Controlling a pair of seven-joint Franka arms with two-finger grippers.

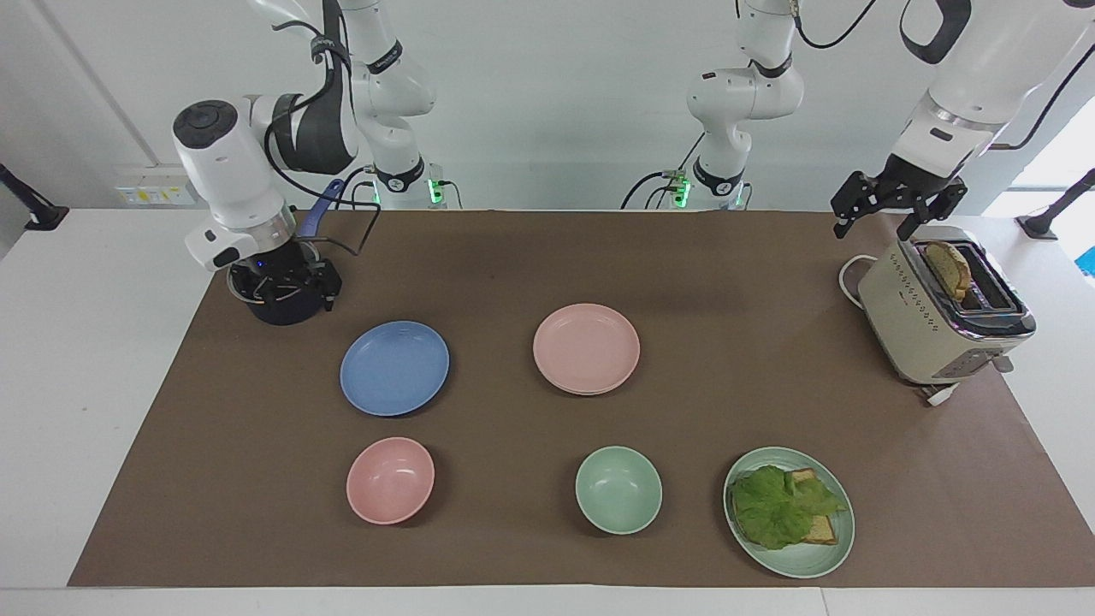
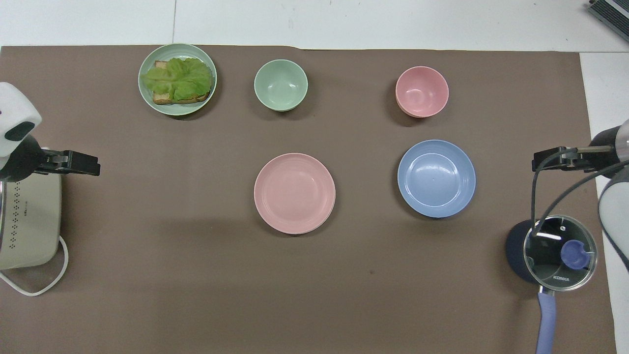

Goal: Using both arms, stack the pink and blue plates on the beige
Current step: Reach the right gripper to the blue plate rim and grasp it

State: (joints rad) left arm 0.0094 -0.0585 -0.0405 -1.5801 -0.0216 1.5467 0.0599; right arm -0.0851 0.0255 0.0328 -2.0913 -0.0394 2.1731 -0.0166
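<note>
The pink plate (image 1: 586, 346) (image 2: 295, 193) lies mid-table, with a thin second rim showing under its edge. The beige plate itself is hidden. Beside it, toward the right arm's end, lies the blue plate (image 1: 394, 368) (image 2: 436, 178). My right gripper (image 1: 293, 298) (image 2: 538, 161) hangs low and open at the dark pot (image 1: 282, 315), empty and clear of the blue plate. Raised above the toaster (image 1: 932, 316), my left gripper (image 1: 873, 228) (image 2: 93, 164) is open and holds nothing.
A pink bowl (image 1: 390, 479), a green bowl (image 1: 618, 489) and a green plate (image 1: 804, 565) with lettuce on toast sit farthest from the robots. The lidded pot (image 2: 560, 250) and the toaster (image 2: 27, 221), holding a bread slice, stand at the two ends of the brown mat.
</note>
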